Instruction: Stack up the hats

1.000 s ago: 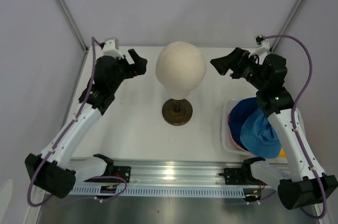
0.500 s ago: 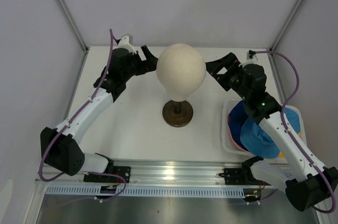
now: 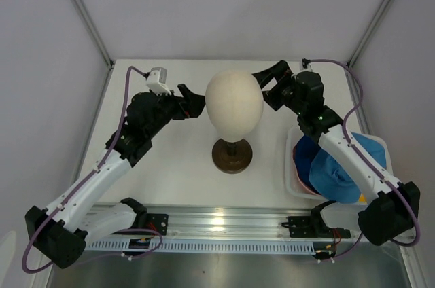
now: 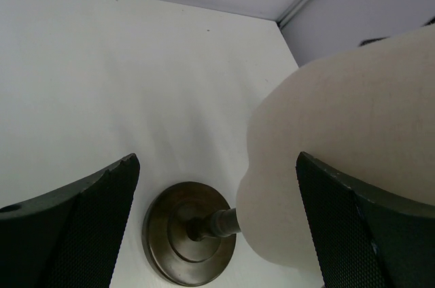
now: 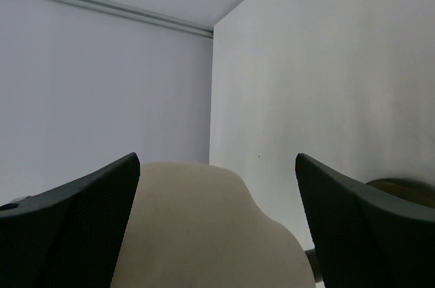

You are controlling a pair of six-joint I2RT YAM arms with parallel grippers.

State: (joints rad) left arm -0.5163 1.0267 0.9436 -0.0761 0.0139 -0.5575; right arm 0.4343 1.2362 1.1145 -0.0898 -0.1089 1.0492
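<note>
The hats lie piled in the white basket (image 3: 288, 166) at the right: a dark blue hat (image 3: 312, 150) and a light blue hat (image 3: 338, 174) on top, with a yellow sliver (image 3: 364, 198) and a pink edge (image 3: 298, 178) beneath. My left gripper (image 3: 194, 104) (image 4: 217, 234) is open and empty, right against the left side of the cream mannequin head (image 3: 234, 103). My right gripper (image 3: 266, 89) (image 5: 217, 234) is open and empty at the head's right side. The right wrist view shows the head (image 4: 340, 132) (image 5: 204, 227) between its open jaws, the left one mostly behind the right finger.
The head stands on a dark round base (image 3: 232, 155) (image 4: 190, 234) at the table's middle. The right arm passes over the basket. Grey walls close in the back and both sides, and a metal rail (image 3: 217, 223) runs along the near edge.
Both grippers have closed in on the mannequin head from either side. The head and its base have shifted a little toward the near edge.
</note>
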